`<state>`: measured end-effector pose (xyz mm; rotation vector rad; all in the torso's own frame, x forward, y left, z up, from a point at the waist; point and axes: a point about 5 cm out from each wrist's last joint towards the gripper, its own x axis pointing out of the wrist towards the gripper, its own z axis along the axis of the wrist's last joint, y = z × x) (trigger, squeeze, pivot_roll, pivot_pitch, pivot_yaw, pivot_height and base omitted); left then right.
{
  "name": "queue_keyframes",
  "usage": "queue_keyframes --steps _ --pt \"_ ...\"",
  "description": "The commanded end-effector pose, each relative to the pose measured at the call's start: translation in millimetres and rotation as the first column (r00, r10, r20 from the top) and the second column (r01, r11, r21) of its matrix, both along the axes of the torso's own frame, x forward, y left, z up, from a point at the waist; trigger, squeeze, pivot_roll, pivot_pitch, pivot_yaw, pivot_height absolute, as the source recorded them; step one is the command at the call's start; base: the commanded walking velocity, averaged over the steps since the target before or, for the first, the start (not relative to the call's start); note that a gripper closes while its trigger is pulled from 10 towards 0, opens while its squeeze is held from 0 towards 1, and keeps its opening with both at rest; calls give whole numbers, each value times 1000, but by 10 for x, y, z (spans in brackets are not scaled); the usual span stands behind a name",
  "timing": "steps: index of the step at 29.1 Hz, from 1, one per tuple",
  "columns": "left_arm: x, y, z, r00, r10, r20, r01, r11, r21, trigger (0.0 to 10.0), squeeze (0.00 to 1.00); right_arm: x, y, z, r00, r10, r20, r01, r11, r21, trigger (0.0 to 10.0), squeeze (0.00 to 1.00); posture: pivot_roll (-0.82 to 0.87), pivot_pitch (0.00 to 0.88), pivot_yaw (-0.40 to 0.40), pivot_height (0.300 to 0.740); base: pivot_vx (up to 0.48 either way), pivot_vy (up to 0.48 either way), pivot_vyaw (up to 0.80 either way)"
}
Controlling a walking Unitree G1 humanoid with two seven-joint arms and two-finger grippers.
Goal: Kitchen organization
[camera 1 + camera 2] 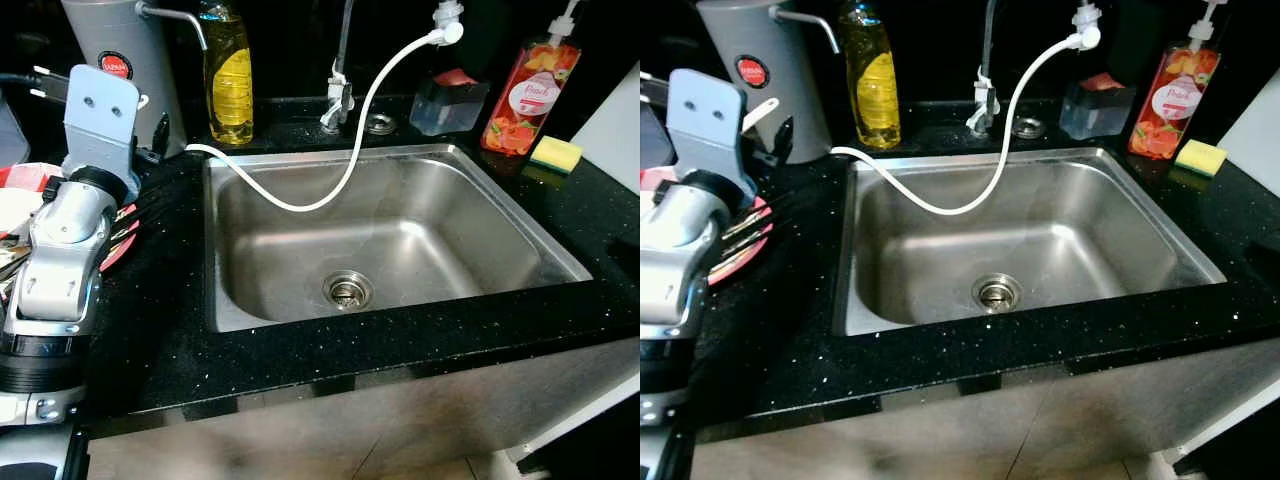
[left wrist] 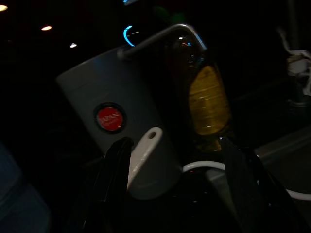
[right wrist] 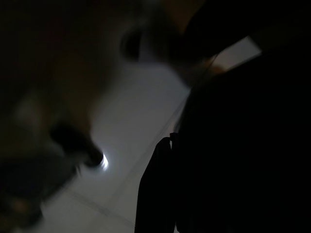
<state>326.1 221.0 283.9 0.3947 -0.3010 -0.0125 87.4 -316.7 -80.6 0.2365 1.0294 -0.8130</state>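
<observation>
My left gripper point(image 2: 174, 145) is open, held over the left counter in front of a grey canister point(image 1: 125, 50) with a red badge. A white utensil handle point(image 2: 146, 150) stands up between the black fingers point(image 2: 114, 184), close to one of them. Under the silver left arm point(image 1: 65, 250) lies a red plate point(image 1: 120, 240) with several dark utensils. A yellow dish soap bottle point(image 1: 228, 80) stands beside the canister. The steel sink point(image 1: 240, 200) holds no dishes; a white hose point(image 1: 340, 175) droops into it. My right arm is moving over a pale floor point(image 3: 121, 121).
Behind the sink are the faucet point(image 1: 340, 95), a clear soap holder point(image 1: 448, 103) and a red pump bottle point(image 1: 528, 95). A yellow sponge point(image 1: 556, 153) lies on the black counter point(image 1: 330, 350) at the back right. A drain strainer point(image 1: 347, 290) sits in the basin.
</observation>
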Motion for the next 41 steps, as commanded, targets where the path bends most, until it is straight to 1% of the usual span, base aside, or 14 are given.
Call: queue_keyframes --steps 1,4,5,6,7,12,17,19,27,33,36,37,40,41 --pt "2 -79 -14 999 -38 -17 39 999 11 10000 0 84 -132 93 993 -77 92 80 996 -39 10000 0 41 0 -20 740 0 0 0" --pt "11 -116 -47 998 -54 -34 55 998 17 10000 0 300 -378 312 961 -143 235 172 979 -107 10000 0 22 0 -7 740 0 0 0" --pt "11 -116 -47 998 -54 -34 55 998 17 10000 0 300 -378 312 961 -143 235 172 979 -107 10000 0 22 0 -7 740 0 0 0" --pt "18 -133 -57 997 -60 -38 61 998 15 10000 0 399 -434 392 946 -147 290 188 975 -118 10000 0 15 0 -3 740 0 0 0" --pt "21 -138 -59 997 -62 -39 62 998 15 10000 0 428 -446 413 940 -146 307 190 975 -119 10000 0 15 0 -3 740 0 0 0" --pt "29 -153 -61 997 -68 -41 68 998 16 10000 0 508 -453 469 918 -146 369 205 970 -128 10000 0 5 0 4 740 0 0 0" --pt "29 -156 -63 997 -70 -44 71 997 17 10000 0 521 -477 502 902 -160 402 230 964 -134 10000 0 1 0 8 740 0 0 0" --pt "31 -165 -66 996 -73 -47 74 997 19 10000 0 544 -568 590 880 -165 445 257 954 -156 10000 0 -2 0 10 740 0 0 0" --pt "50 -192 -73 996 -79 -50 80 997 16 10000 0 602 -745 794 853 -137 504 280 934 -220 10000 0 -2 0 10 740 0 0 0" --pt "52 -194 -73 995 -81 -51 82 997 15 10000 0 647 -909 1010 825 -103 556 308 906 -289 10000 0 -16 0 16 740 0 0 0" --pt "64 -201 -71 995 -84 -52 85 996 14 10000 0 729 -1203 1474 768 -57 638 392 829 -399 10000 0 -19 0 21 740 0 0 0" --pt "64 -201 -71 995 -84 -52 85 996 14 10000 0 729 -1203 1474 768 -57 638 392 829 -399 10000 0 -19 0 21 740 0 0 0" --pt "79 -216 -69 995 -85 -53 85 996 10 10000 0 854 -1395 1941 713 27 701 431 772 -468 10000 0 -18 0 23 740 0 0 0" --pt "82 -222 -67 995 -85 -54 86 996 7 10000 0 914 -1453 2169 690 82 719 438 743 -505 10000 0 -16 0 22 740 0 0 0"
